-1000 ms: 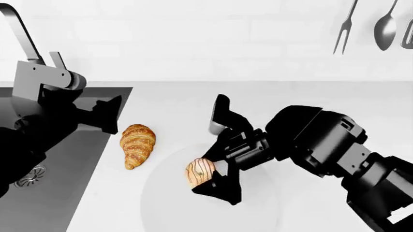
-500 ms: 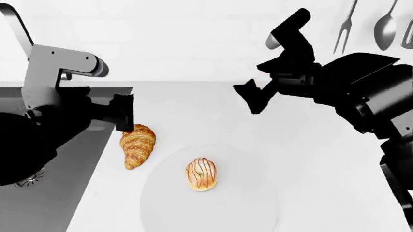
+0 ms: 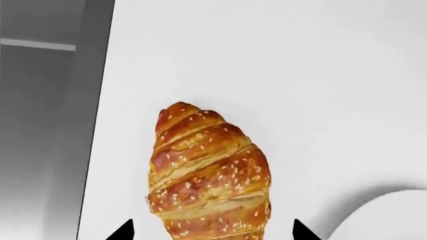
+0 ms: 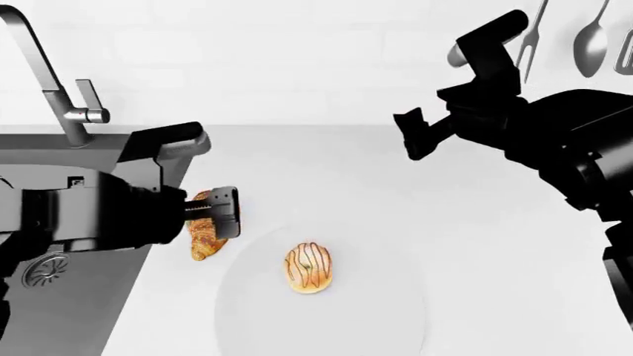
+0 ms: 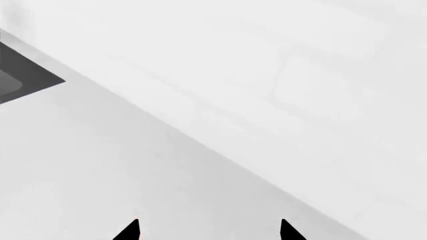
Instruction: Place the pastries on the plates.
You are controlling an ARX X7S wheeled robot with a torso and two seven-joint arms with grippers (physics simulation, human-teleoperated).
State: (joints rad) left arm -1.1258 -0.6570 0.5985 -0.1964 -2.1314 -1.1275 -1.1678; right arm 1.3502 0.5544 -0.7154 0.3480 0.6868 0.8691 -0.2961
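Just beside the sink edge lies the croissant.

Both arms are blocky and matte black, built from chunky faceted segments. The left arm carries a grey-lit housing behind its jaws, and a ribbed metallic plate sits at the left gripper. The right gripper has angular black fingers (one catches a pale grey sheen).
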